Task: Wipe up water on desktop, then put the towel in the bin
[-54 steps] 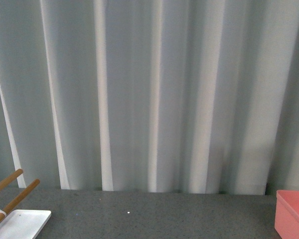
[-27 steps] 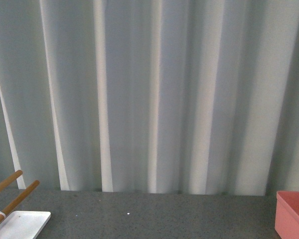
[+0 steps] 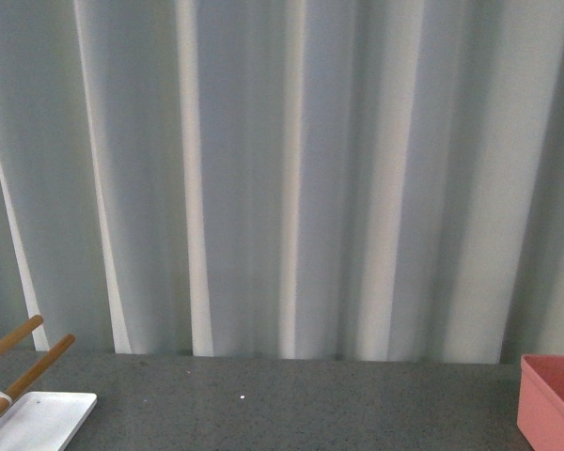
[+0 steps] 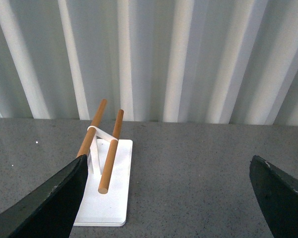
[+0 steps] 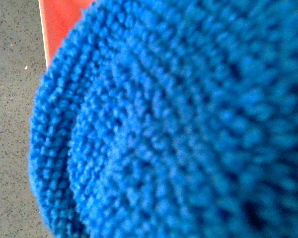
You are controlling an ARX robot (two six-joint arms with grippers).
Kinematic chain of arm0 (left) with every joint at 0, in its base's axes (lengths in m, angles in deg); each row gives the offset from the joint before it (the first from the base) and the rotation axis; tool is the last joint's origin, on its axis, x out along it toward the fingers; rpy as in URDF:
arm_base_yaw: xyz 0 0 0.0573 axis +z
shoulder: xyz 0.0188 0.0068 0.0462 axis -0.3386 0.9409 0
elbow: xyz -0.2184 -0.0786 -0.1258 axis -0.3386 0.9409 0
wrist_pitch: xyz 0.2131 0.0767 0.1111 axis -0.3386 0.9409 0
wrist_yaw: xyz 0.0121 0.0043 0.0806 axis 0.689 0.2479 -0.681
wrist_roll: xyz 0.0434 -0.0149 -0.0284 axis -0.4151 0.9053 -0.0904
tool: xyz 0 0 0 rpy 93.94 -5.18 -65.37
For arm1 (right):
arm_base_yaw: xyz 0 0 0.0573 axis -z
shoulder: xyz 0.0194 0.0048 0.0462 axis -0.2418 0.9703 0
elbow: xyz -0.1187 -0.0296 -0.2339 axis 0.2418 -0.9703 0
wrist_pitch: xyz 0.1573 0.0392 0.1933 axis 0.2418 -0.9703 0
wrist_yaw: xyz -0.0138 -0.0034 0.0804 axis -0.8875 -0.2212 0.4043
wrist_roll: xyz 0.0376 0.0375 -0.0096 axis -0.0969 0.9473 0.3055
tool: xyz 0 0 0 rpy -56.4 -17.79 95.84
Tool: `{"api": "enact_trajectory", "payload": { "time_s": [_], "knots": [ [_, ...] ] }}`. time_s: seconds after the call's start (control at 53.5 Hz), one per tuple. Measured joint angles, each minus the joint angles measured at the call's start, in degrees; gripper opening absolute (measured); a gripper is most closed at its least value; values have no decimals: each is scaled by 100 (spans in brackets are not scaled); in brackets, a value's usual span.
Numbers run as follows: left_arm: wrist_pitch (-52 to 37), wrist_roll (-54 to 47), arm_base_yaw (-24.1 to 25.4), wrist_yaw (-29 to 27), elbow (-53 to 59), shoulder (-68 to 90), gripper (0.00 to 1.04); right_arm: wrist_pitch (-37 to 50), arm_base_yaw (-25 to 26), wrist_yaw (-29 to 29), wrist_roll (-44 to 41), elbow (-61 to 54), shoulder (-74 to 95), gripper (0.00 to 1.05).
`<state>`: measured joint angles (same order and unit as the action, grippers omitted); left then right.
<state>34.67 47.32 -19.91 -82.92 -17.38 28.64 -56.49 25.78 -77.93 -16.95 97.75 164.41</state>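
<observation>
The blue towel (image 5: 179, 124) fills nearly the whole right wrist view, close to the camera. My right gripper is shut on the towel; its fingers are hidden behind the cloth. A strip of the salmon-pink bin (image 5: 59, 25) shows beside the towel, with the dark grey desktop (image 5: 12, 124) next to it. In the front view a corner of the bin (image 3: 552, 402) stands at the far right of the desktop (image 3: 291, 406); neither arm shows there. My left gripper (image 4: 171, 198) is open and empty above the desktop (image 4: 188, 168), its dark fingers (image 4: 49, 203) wide apart.
A white rack base (image 4: 109, 193) with wooden rods (image 4: 111, 151) stands on the desktop in front of my left gripper, and shows at the front view's lower left (image 3: 39, 419). A pale pleated curtain (image 3: 282, 178) hangs behind the desktop.
The front view has shifted very slightly; the desktop's back edge sits a little higher in the picture than before. Nothing else has visibly moved.
</observation>
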Motion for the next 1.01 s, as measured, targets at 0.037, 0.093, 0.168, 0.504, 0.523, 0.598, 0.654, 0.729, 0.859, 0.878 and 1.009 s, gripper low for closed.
{"api": "enact_trajectory", "payload": {
  "time_s": [0.037,0.093,0.168,0.504,0.523,0.598,0.654,0.729,0.859,0.878,1.009],
  "knots": [
    [0,0,0,0,0,0,98,-37,7,0,42,0,0,20],
    [0,2,0,-2,2,0,98,-42,17,0,79,0,0,30],
    [0,2,0,-2,2,0,98,-42,20,0,103,0,0,48],
    [0,0,0,-2,0,0,98,-42,22,0,122,0,0,99],
    [0,2,0,-2,0,0,98,-42,22,-2,122,0,0,98],
    [0,2,0,-2,0,0,98,-42,22,0,122,0,0,98],
    [0,0,0,-2,0,0,98,-42,22,0,122,0,0,98],
    [0,2,0,-2,0,0,98,-42,22,0,122,0,0,98],
    [0,2,0,-2,0,0,98,-42,22,0,122,0,0,98],
    [0,0,0,-2,2,0,98,-42,22,0,122,0,0,98],
    [0,0,0,0,0,0,98,833,68,501,275,-348,-72,93]
  ]
}}
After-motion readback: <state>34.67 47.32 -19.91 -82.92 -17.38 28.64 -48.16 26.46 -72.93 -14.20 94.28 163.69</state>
